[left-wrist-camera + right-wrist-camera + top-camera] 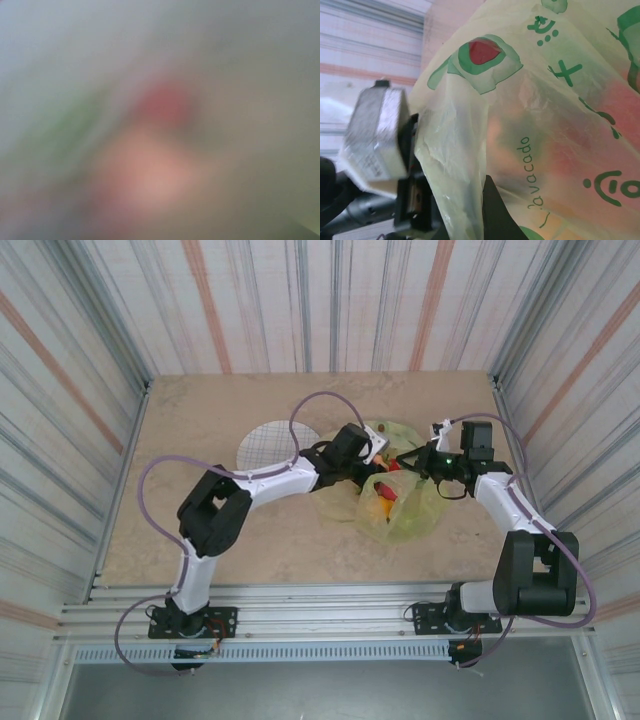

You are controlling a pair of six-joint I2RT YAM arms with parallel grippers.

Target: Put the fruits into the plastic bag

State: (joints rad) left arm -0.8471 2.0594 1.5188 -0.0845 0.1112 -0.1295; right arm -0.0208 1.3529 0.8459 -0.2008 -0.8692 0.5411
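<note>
- Two grippers meet at the plastic bag [412, 518], which slumps on the bench [200, 410] just below and between them.
- Left gripper [382, 462] is sunk in the bag mouth. Its wrist view is blurred, so I cannot tell whether it is spread or closed.
- Right gripper [420, 456] sits at the rim. Film drapes over one finger, and I cannot tell whether it is clamping.
- Fruits [382, 498] show red and orange through the film beneath the left gripper.
- Judgement: the film is thin, limp, slippery and easily torn; the fruits are light and rigid. Take the bag by a gathered rim fold or handle.
</note>
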